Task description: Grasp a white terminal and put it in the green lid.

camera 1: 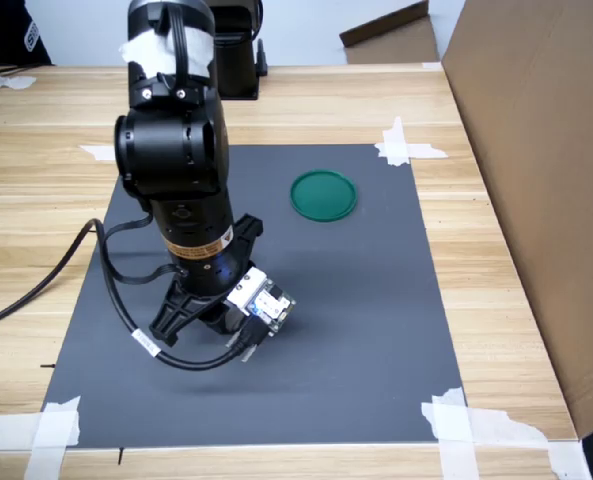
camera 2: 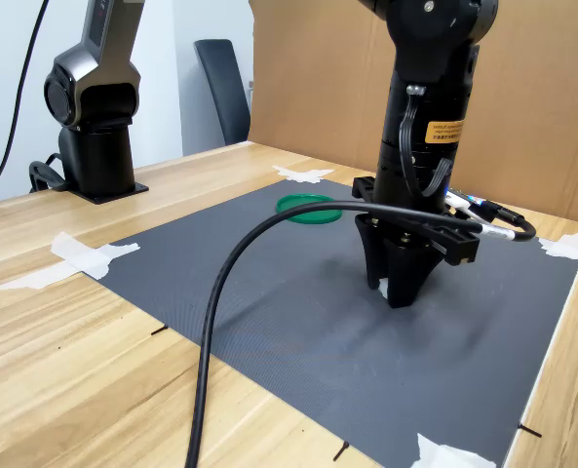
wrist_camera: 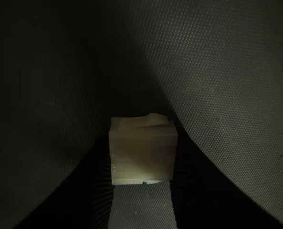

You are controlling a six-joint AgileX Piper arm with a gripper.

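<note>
— What is the work surface looking like?

— A dark grey mat (camera 1: pixel 346 330) is lying on a pale wooden table (camera 1: pixel 36 200), with strips of white tape (camera 1: pixel 406 145) holding its corners. A large sheet of brown cardboard (camera 1: pixel 546 170) is standing along the first exterior view's right edge, and in the second exterior view it is filling the background behind the arm (camera 2: pixel 430 97). A second black robot base (camera 2: pixel 94 117) is sitting at the second exterior view's left, with a dark chair (camera 2: pixel 220 88) and a pale wall behind it.

— And the gripper?

— The gripper (camera 2: pixel 398 288) is pointing straight down with its tips at the mat. In the wrist view the white terminal (wrist_camera: pixel 141 150) is sitting between the two dark fingers (wrist_camera: pixel 198 191), which are lying right beside it on both sides; whether they are pressing it, I cannot tell.

— Where is the green lid?

— The green lid (camera 1: pixel 323 194) is lying flat on the mat, well apart from the gripper, nearer the mat's far edge in the first exterior view. A black cable (camera 2: pixel 230 292) is looping from the arm across the mat.
</note>
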